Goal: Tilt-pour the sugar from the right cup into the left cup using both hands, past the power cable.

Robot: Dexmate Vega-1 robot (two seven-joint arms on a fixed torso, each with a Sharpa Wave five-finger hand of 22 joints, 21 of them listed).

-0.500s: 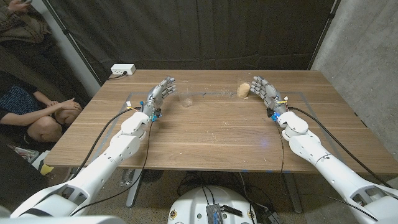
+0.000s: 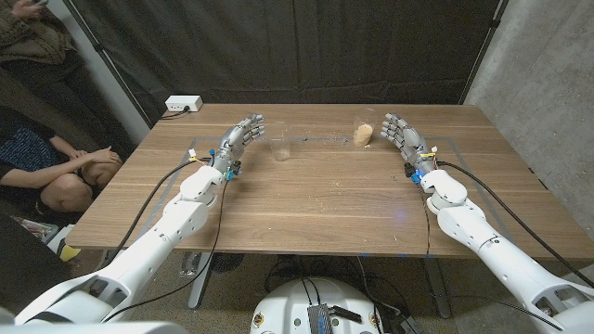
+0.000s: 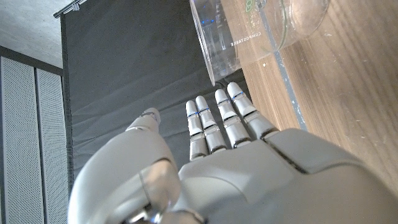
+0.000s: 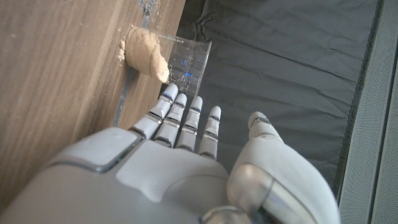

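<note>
Wooden table (image 2: 306, 199), brown, with two clear plastic cups toward the far side. Right clear cup holding tan sugar (image 2: 364, 135) upright at the far right of centre; seen in the right wrist view (image 4: 163, 55) with the sugar mounded inside against the clear wall. Left clear cup, empty (image 2: 279, 147), upright at the far left of centre; seen close in the left wrist view (image 3: 261, 28). Well apart from each other.

Right hand (image 2: 402, 135) just to the right of the sugar cup, fingers apart and straight, holding nothing, a small gap between fingertips and cup; same spread fingers (image 4: 186, 118) in the right wrist view, reaching toward the cup without touching. Left hand (image 2: 239, 138) just to the left of the empty cup, fingers apart and extended, gripping nothing; fingers (image 3: 221, 121) short of the cup wall in the left wrist view.

White power strip (image 2: 182, 105) at the far left corner, on the table top. Seated person (image 2: 51, 162) on the left, beside the table. Black curtain (image 2: 297, 46) behind.
</note>
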